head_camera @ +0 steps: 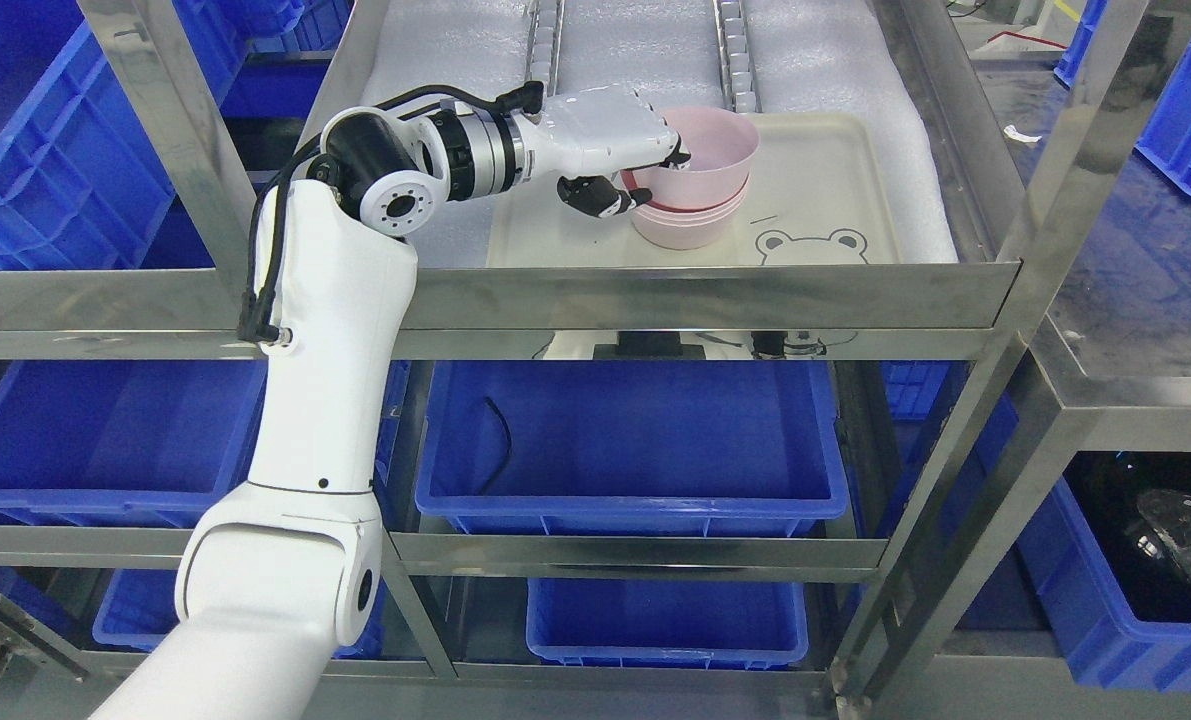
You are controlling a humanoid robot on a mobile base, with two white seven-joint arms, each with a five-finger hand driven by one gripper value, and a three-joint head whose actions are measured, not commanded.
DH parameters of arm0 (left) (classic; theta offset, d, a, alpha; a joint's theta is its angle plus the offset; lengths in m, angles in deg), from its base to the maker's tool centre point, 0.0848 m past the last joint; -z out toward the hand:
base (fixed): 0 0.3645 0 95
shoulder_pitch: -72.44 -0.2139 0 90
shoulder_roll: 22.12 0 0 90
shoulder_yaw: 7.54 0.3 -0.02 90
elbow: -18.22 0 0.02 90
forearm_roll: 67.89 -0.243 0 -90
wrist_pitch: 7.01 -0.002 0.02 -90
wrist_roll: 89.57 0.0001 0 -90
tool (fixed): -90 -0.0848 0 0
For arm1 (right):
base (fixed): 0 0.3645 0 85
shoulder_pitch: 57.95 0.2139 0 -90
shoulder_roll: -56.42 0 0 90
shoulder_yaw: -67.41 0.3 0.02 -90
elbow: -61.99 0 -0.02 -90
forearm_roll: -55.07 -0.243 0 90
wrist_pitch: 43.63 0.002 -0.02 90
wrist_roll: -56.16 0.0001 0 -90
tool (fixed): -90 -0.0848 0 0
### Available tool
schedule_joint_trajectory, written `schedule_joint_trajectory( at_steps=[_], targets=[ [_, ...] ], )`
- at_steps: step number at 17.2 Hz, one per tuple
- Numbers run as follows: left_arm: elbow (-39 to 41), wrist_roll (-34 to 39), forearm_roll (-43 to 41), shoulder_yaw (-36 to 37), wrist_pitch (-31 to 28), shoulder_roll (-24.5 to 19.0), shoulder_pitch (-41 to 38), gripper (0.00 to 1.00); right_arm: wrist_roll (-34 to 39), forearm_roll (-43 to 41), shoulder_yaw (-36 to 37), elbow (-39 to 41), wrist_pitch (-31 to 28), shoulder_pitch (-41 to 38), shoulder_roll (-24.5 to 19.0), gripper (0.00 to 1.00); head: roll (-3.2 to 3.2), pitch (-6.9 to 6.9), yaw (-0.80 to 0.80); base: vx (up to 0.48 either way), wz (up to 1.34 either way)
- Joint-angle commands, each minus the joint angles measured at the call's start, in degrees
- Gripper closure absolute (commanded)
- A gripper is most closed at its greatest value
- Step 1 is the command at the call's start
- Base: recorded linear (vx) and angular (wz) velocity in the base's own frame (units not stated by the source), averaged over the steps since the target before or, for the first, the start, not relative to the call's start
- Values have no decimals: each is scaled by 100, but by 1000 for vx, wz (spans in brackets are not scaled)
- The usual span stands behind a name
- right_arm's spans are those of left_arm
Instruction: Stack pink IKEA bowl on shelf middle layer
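**Left hand grips pink bowl over a stack on the tray**

Nearest the camera, the robot's white left arm (pixel 305 480) rises from the lower left corner, in front of the shelf's steel rails. Behind it, on the lower levels of the metal shelf (pixel 705 290), sit several blue bins (pixel 635 440); the central one holds a thin dark cable (pixel 500 440) lying against its inner floor. More blue crates (pixel 45 150) stand to the far left and right outside the frame.

Above the elbow joint, the forearm bends to the right and reaches across the shelf level that carries a cream tray (pixel 835 190). The tray lies on white foam padding (pixel 825 70) and bears a printed bear-face outline (pixel 813 245) near its front edge.

At the end of the forearm, the left hand (pixel 620 160) is closed on the top pink bowl (pixel 710 155): its white fingers lie over the bowl's near rim while the dark thumb (pixel 595 195) presses against the outer wall from below. This bowl is tilted slightly and sits partly nested in the lower pink bowls (pixel 690 222), which rest on the middle part of the tray. A darker red band shows between the held bowl and the stack beneath.

Farther back, two white roller tracks (pixel 735 50) run away along the padding toward the top edge.
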Motion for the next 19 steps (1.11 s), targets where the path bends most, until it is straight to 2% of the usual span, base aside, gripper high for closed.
schedule_joint_trajectory(
  at_steps=[1,2,3,6,7,8,9,11,12,16,17,19],
  targets=[
    [-173,-22,-217,178,0,-100,2,85,0,0,0,100,4,-26,100,0,0,0,0,0,0],
    [-174,-22,-209,143,0,-100,2,80,0,0,0,100,4,-18,100,0,0,0,0,0,0],
    [-174,-22,-200,99,0,-100,2,71,0,0,0,100,4,-26,100,0,0,0,0,0,0],
    [-174,30,-104,-129,0,-100,2,30,0,0,0,100,4,-26,100,0,0,0,0,-1,11],
    [-165,117,-16,-208,0,-100,11,24,0,0,0,100,4,-26,100,0,0,0,0,0,0],
    [-165,310,246,-348,0,-100,11,16,0,0,0,100,4,-26,100,0,0,0,0,0,0],
    [-165,486,979,-437,0,-100,28,8,0,0,0,100,4,-26,100,0,0,0,0,0,0],
    [-156,496,2124,-464,0,-100,46,3,0,0,0,100,4,-26,100,0,0,0,0,0,0],
    [-156,505,2434,-507,0,-100,46,1,0,0,0,100,4,-26,100,0,0,0,0,0,0],
    [-8,522,2990,-570,0,-100,-120,0,0,0,0,100,4,-26,100,0,0,0,0,0,0],
    [159,566,3086,-430,0,-100,-243,0,0,0,0,100,4,-26,100,0,0,0,0,-15,18],
    [694,829,3594,603,0,-100,-681,0,0,0,0,100,4,-26,100,0,0,0,0,-19,45]
  ],
)
